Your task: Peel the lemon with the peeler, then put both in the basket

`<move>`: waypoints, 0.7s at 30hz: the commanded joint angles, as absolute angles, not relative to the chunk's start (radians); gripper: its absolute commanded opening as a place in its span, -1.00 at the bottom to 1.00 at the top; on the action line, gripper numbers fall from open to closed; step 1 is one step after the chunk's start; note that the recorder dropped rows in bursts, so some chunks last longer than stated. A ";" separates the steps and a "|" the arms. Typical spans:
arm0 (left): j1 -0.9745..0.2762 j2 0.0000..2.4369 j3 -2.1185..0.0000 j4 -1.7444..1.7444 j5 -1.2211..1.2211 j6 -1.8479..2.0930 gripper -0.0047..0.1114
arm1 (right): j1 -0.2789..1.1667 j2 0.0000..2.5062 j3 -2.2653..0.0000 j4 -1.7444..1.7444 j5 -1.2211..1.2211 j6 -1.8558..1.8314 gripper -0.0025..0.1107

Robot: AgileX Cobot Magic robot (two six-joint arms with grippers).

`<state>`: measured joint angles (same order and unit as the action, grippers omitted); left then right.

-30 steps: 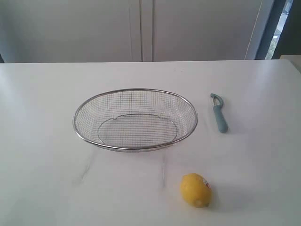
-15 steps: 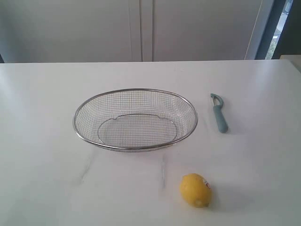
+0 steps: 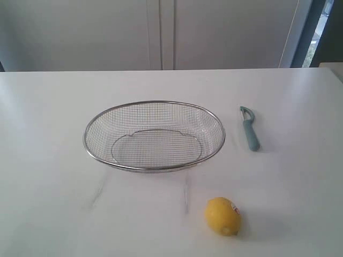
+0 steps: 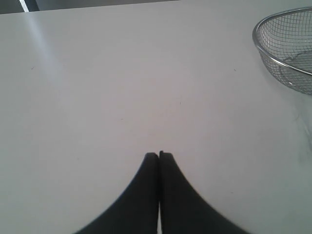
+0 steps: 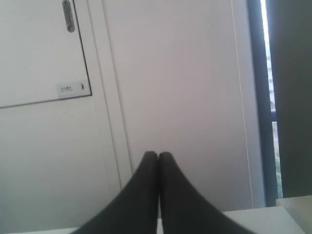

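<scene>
My left end effector [image 4: 159,155] and right end effector [image 5: 158,154]: both closed, empty. I'd open the right, straddling the peeler [image 3: 249,130] handle crosswise, probably from above.

Your left wrist view crops the basket [image 4: 285,46] at the frame edge. The sticker [image 3: 235,209] on the lemon [image 3: 221,217], lower right in the exterior view, is too small to read.

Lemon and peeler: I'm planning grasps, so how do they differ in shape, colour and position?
The lemon is a rounded yellow oval; the peeler is slim, teal-handled with a metal head. The lemon sits nearer the camera than the basket; the peeler lies off the basket's right end. Both rest on the white table, outside the basket.
</scene>
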<state>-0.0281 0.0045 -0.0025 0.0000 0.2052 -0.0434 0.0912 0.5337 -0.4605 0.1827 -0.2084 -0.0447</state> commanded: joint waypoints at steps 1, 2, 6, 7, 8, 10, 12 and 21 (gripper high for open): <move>-0.036 0.000 0.000 0.000 0.205 -0.046 -0.92 | 0.094 0.610 -0.522 0.181 -0.176 -0.118 -0.96; -0.036 0.000 0.000 0.000 0.205 -0.046 -0.92 | 0.094 0.624 -0.533 0.181 -0.176 -0.133 -0.96; -0.036 0.000 0.000 0.000 0.205 -0.046 -0.92 | 0.094 0.690 -0.588 0.181 -0.176 -0.162 -0.96; -0.036 0.000 0.000 0.000 0.205 -0.046 -0.92 | 0.094 0.713 -0.601 0.181 -0.176 -0.162 -0.96; -0.036 0.000 0.000 0.000 0.205 -0.046 -0.92 | 0.094 0.728 -0.613 0.181 -0.172 -0.162 -0.96; -0.036 0.000 0.000 0.000 0.205 -0.046 -0.92 | 0.094 0.767 -0.644 0.181 -0.151 -0.162 -0.96; -0.036 0.000 0.000 0.000 0.205 -0.046 -0.92 | 0.094 0.809 -0.679 0.181 -0.106 -0.162 -0.96; -0.036 0.000 0.000 0.000 0.205 -0.046 -0.92 | 0.094 1.015 -0.882 0.181 0.265 -0.162 -0.96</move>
